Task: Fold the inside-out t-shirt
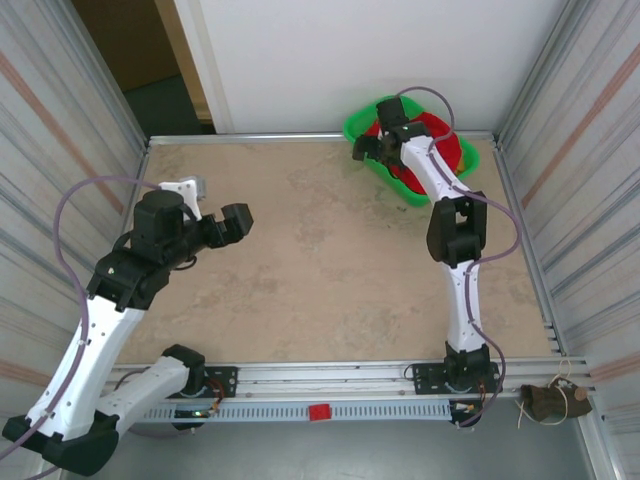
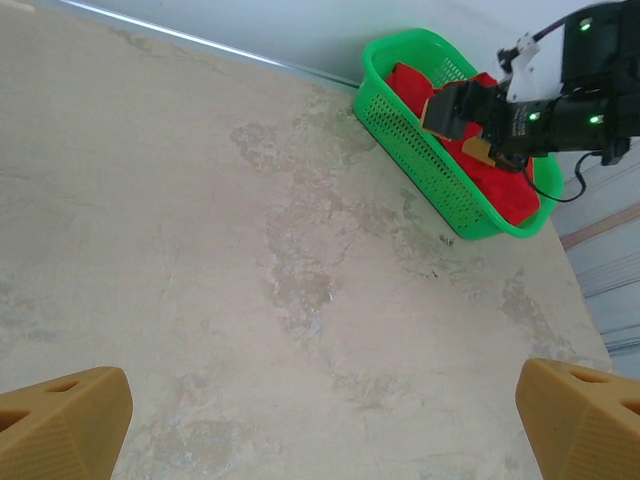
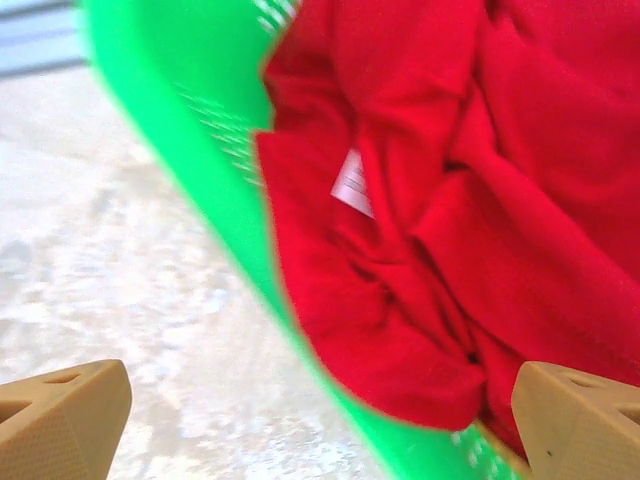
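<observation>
Fabric this soft and light should sag, so I'd pinch a raised fold of the red t-shirt [image 3: 450,200] crumpled in the green basket [image 2: 400,110] at far right, right gripper [image 3: 320,420] just above it, left gripper [image 2: 320,430] well apart, both wide open and empty.

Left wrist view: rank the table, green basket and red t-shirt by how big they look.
Largest to smallest:
1. table
2. green basket
3. red t-shirt, judged by its visible part only, since the basket wall covers some of it.
</observation>
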{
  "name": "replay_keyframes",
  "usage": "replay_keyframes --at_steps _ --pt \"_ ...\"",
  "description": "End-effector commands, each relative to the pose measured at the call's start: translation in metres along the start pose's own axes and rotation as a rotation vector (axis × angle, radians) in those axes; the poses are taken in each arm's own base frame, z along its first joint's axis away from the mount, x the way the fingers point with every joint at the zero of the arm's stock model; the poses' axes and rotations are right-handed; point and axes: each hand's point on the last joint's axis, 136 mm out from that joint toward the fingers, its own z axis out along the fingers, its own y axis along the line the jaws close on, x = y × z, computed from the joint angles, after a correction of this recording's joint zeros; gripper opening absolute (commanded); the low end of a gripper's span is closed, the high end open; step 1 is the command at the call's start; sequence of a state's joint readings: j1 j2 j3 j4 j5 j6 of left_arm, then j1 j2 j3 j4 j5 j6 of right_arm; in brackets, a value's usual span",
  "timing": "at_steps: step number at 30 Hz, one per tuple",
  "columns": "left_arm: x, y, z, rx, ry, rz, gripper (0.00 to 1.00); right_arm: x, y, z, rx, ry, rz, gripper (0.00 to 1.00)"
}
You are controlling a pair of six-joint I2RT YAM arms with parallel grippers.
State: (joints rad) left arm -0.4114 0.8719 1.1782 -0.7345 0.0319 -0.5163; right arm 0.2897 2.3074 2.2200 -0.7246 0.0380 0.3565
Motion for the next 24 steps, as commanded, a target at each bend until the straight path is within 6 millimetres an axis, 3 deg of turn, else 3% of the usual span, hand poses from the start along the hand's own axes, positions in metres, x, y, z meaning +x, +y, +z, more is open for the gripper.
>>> replay_keyframes --at_steps 1,4,8,12,14,18,24 --pt "-0.01 -0.006 -0.003 0.025 -0.033 0.014 0.99 -0.057 0.036 -0.072 -0.075 -0.217 -0.068 0.98" --pt "-0.008 -0.005 0.0 0.026 -0.029 0.012 0.99 -0.043 0.069 -0.064 -0.149 -0.179 -0.122 0.98" --pt "-0.005 -0.005 0.003 0.031 -0.02 0.009 0.99 -0.013 0.112 -0.036 -0.181 -0.139 -0.222 0.98" --pt "-0.001 -0.005 0.008 0.043 -0.014 -0.005 0.99 0.009 0.127 0.007 -0.146 -0.113 -0.244 0.98" --pt "0.001 -0.007 0.012 0.055 -0.005 -0.013 0.99 0.014 0.122 0.031 -0.105 -0.105 -0.235 0.98" --pt "0.006 -0.009 0.018 0.075 0.017 -0.033 0.99 0.002 0.096 0.059 -0.022 -0.133 -0.173 0.98" --pt "0.013 -0.009 0.029 0.086 0.037 -0.049 0.99 -0.037 0.011 0.062 0.134 -0.2 0.032 0.98"
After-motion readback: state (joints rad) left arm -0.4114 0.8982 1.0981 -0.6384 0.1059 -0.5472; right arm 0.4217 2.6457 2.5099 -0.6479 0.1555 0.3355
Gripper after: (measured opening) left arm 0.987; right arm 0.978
